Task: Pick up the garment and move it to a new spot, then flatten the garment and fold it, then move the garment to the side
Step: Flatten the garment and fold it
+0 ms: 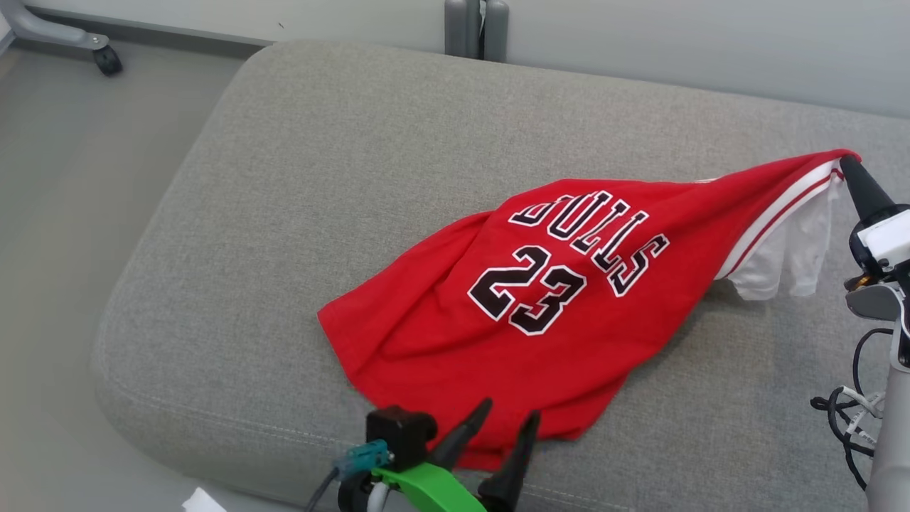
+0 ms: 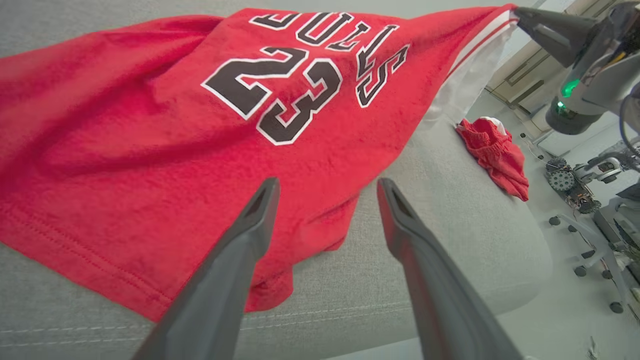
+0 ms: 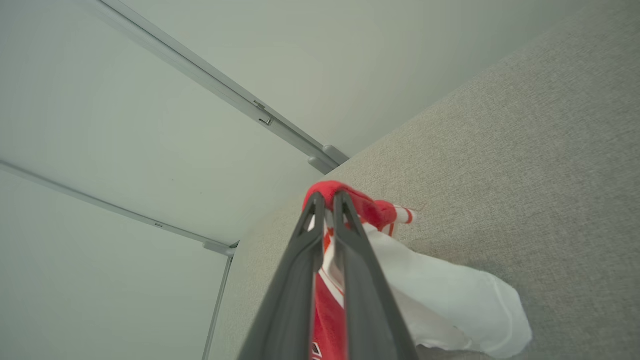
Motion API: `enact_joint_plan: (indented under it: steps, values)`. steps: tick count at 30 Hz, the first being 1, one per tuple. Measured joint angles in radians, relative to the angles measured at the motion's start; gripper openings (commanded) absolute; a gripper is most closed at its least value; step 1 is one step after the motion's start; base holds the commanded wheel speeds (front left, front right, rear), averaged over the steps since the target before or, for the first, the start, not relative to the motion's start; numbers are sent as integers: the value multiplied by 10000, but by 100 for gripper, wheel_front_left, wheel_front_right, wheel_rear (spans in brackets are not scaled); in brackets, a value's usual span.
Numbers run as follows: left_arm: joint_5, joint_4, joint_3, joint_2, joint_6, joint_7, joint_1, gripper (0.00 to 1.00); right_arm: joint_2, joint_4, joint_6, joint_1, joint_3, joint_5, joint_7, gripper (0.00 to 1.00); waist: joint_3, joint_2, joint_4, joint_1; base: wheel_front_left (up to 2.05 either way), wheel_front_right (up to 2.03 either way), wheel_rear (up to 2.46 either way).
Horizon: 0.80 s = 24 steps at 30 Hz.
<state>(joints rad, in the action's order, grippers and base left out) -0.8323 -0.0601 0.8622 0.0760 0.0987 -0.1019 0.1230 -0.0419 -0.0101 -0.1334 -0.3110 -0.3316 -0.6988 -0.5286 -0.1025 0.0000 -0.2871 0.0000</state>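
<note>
- Far left, past the cushion's far left corner, you've got a caster wheel (image 1: 108,60) on the floor, well apart from the work.
- The grey cushion (image 1: 284,213) carries everything; its far left part is bare fabric.
- At the near edge, your left gripper (image 1: 510,409) has its fingers spread wide and holds nothing.
- In the left wrist view that left gripper (image 2: 327,182) has one finger over the hem and the other over bare cushion. Neither one touches cloth.
- The jersey (image 1: 426,313) is red and lies across the cushion's middle, with its crumpled bottom hem reaching the near edge just beside those open fingers.
- Its black lettering (image 1: 590,231) faces up and runs slanted toward the right edge, with a 23 beneath it.
- Moving right, the cloth narrows and is drawn taut, lifting off the cushion toward the right edge.
- White fabric (image 1: 789,256) hangs from under the striped trim there, above the cushion.
- Your right gripper (image 1: 849,167) is pressed together on that raised jersey corner; the right wrist view shows red cloth bunched over the right gripper (image 3: 328,196) tips.
- The left wrist view gives you a second red garment (image 2: 495,155), crumpled at the cushion's far end beyond the jersey.
- Cables (image 1: 849,412) dangle off the right arm, beside the cushion's right edge.
</note>
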Motion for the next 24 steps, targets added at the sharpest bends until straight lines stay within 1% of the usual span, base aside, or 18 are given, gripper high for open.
enact_joint_plan:
  steps: [3, 7, 11, 18, 24]
  values:
    - [-15, -171, 491, -15, -349, 290, 12, 100, 4, 263, -2, -91, 98, -102, 0, 0, -261, 0, 79, 0, 0, 0, 0]
    - [-167, -596, 888, -58, -648, 591, 179, 100, 6, 479, 0, -188, 207, -167, 0, 0, -556, 0, 102, 0, 0, 0, 0]
    - [-167, -1225, 1129, -82, -738, 763, 266, 100, 2, 617, 0, -347, 359, -173, -2, 0, -741, 0, 55, 0, 0, 0, 0]
    - [-238, -1960, 1060, -146, -738, 779, 273, 100, 0, 637, 0, -360, 466, -502, -2, 0, -861, 0, -16, 0, 0, 0, 0]
    - [-284, -2395, 884, -203, -729, 443, 608, 100, -6, 786, 0, -397, 663, -606, -35, 0, -1109, 0, 60, 0, 0, 0, 0]
